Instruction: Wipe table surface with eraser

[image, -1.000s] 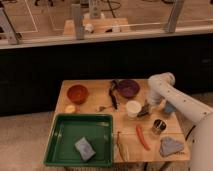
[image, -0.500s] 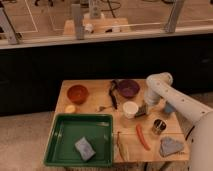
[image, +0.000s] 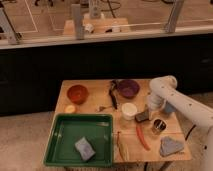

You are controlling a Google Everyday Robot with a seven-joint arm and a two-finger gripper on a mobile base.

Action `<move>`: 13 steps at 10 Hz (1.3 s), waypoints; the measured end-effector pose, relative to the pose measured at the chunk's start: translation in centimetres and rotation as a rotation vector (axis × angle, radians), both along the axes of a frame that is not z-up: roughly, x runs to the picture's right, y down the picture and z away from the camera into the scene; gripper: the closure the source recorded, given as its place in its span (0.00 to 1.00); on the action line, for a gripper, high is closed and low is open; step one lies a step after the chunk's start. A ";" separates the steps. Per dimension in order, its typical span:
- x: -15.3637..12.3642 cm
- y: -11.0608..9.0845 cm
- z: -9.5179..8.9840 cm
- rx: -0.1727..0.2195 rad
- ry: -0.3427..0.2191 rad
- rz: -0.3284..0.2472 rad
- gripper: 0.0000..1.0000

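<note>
Obs.: your gripper [image: 147,113] sits low over the right half of the desk [image: 97,86], at the end of the white arm [image: 167,92] that reaches in from the right edge. Its fingers are fully closed. The eraser [image: 141,118], a small dark block, lies on the desk right at the gripper's tip, touching it. You cannot tell whether it is actually pinched between the fingers.

The eraser is just right of the white cup [image: 129,110] and just up-left of the metal can [image: 159,126]. A red pepper [image: 142,137] lies in front of it, and a grey-blue cloth [image: 170,146] sits near the front right corner. A purple bowl [image: 128,88] stands behind the cup.

On the left, the green tray [image: 57,137] holds a blue-grey sponge [image: 85,148], well apart from the gripper.
</note>
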State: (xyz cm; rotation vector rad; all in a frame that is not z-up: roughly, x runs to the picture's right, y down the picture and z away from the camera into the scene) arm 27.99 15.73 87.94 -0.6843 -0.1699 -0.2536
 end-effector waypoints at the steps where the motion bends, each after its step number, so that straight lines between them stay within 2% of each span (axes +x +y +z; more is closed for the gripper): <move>1: 0.3 0.2 -0.1 -0.002 0.008 0.003 1.00; 4: 2.8 0.9 0.4 -0.009 0.050 0.046 1.00; 7: 3.7 -1.1 3.0 0.004 0.064 0.094 1.00; 10: 2.2 -4.0 5.1 0.035 0.043 0.103 1.00; 13: 0.0 -4.7 5.1 0.041 -0.002 0.123 1.00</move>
